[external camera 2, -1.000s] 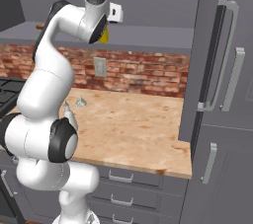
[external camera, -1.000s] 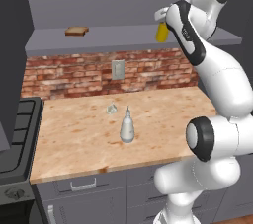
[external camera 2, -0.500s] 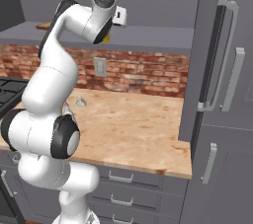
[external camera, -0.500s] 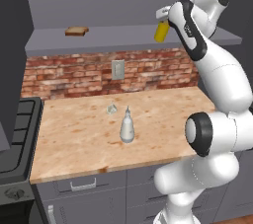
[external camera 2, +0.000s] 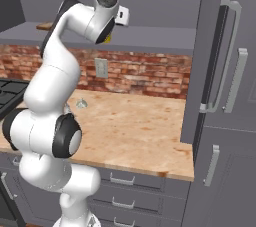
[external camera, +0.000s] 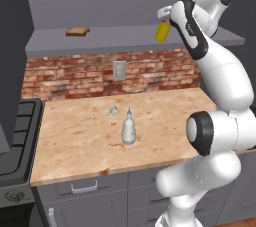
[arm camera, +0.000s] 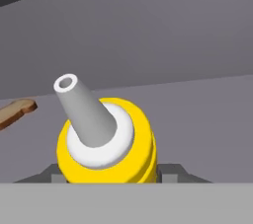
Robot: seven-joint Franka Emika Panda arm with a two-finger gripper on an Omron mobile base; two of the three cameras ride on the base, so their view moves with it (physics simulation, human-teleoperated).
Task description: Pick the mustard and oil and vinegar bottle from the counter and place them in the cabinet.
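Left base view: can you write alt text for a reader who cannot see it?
The white arm's end effector holds the mustard up at the cabinet shelf, where a slice of bread lies. Below, the oil and vinegar bottle stands on the counter, near a small clear object.

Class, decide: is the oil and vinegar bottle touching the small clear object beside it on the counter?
Apart. In the left base view, bare counter shows between the oil and vinegar bottle and the small clear object.

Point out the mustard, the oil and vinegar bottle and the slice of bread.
mustard (external camera: 162,31), left base view, yellow body.
oil and vinegar bottle (external camera: 128,132), left base view, bulbous base.
slice of bread (external camera: 77,31), left base view, top face.
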